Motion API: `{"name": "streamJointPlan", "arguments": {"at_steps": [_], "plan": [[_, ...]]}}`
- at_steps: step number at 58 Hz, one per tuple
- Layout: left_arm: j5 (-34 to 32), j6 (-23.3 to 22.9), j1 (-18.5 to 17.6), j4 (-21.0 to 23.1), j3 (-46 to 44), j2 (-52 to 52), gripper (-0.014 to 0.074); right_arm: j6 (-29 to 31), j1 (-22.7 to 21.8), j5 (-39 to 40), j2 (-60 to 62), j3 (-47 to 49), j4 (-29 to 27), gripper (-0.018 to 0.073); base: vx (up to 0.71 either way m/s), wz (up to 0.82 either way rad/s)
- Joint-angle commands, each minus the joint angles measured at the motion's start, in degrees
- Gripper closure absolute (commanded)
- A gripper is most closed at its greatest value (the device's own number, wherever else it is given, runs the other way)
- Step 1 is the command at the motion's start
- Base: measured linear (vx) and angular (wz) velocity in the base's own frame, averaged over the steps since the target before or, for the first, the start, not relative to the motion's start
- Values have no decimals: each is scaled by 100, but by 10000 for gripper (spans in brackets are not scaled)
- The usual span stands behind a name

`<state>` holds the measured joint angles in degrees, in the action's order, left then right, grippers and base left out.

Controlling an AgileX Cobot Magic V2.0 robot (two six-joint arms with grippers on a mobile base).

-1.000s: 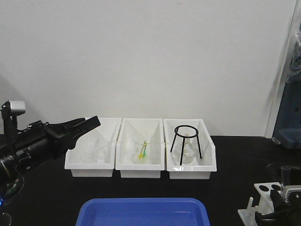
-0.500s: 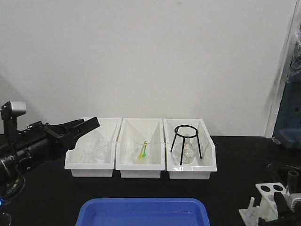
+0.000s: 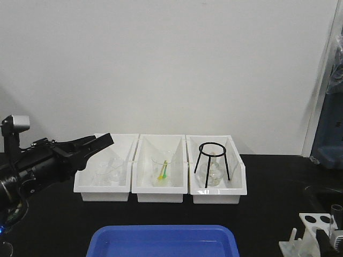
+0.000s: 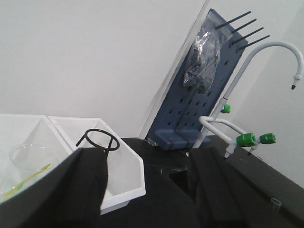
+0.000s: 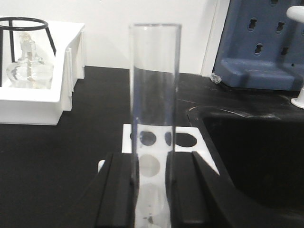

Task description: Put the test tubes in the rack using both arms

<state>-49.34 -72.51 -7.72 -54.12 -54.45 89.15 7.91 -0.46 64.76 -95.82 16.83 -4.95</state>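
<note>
A: Right tool [image 5: 153, 164]?
B: Clamped on one test tube [image 5: 154, 85], pinching its lower part. Left tool [image 3: 106, 141] is spread apart with nothing in it, hanging at far left by the white bins [image 3: 161, 195].
A: Where's the tube?
B: Off the worktop [image 5: 71, 156], carried at near right, right at the rack [image 5: 190, 142]. The wrist view puts it on the near side of the holes. Can't tell if it's lined up over one.
A: Risks?
B: My guess is a missed hole is the biggest one. If the closed end comes down on the white top between holes, the glass takes the push and could chip or skid in the grasp. It's smooth glass in a narrow pinch, so slipping looks possible. The rack looks light, so a sideways nudge could shove or tip it. The sink [image 5: 256, 156] sits just right of the rack, and a dropped tube could roll in.
A: Orientation?
B: Upright. Long axis vertical, open mouth up, closed end down and hidden low between the fingers. No lean I can see.
A: Other tubes racked?
B: None showing in the holes in view.
</note>
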Motion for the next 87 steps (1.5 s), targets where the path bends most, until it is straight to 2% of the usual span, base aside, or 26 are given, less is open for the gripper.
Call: {"name": "streamJointPlan", "arguments": {"at_steps": [1, 10, 16, 28, 38, 43, 48, 56, 61, 66, 70, 77, 87], "plan": [[-338, 20, -1, 284, -201, -206, 81, 71, -32, 463, 175, 63, -79, 410, 0, 0], [-338, 20, -1, 284, -201, -206, 81, 71, -32, 421, 175, 63, -142, 225, 0, 0], [-338, 20, -1, 284, -201, -206, 81, 71, -32, 421, 175, 63, -206, 144, 0, 0], [-338, 20, -1, 284, -201, -206, 81, 71, -32, 560, 189, 63, -417, 124, 0, 0], [-337, 26, -1, 295, -201, -206, 81, -92, -32, 392, 956, 82, -96, 124, 0, 0], [-337, 25, -1, 301, -201, -206, 81, -128, -32, -580, 1741, 268, -90, 124, 0, 0], [-337, 70, -1, 330, -201, -206, 81, 75, -32, -2158, 2645, 740, -83, 124, 0, 0], [-330, 637, -1, 398, -201, -240, 81, 786, -32, -4493, 3800, 1886, -126, 124, 0, 0], [-169, 870, -1, 616, -201, -400, 81, 777, -32, -5605, 4274, 2563, -356, 124, 0, 0], [368, 1206, -1, 748, -201, -830, 81, 772, -32, -6519, 4627, 2982, -444, 124, 0, 0], [835, 1552, -1, 730, -201, -1265, 81, 772, -32, -6775, 4825, 3024, -421, 124, 0, 0], [1608, 1838, -1, 684, -201, -2121, 81, 777, -32, -6816, 5055, 2992, -379, 124, 0, 0], [3148, 1862, -1, 570, -147, -3188, 81, 777, -32, -6817, 5153, 2992, -385, 124, 0, 0]]}}
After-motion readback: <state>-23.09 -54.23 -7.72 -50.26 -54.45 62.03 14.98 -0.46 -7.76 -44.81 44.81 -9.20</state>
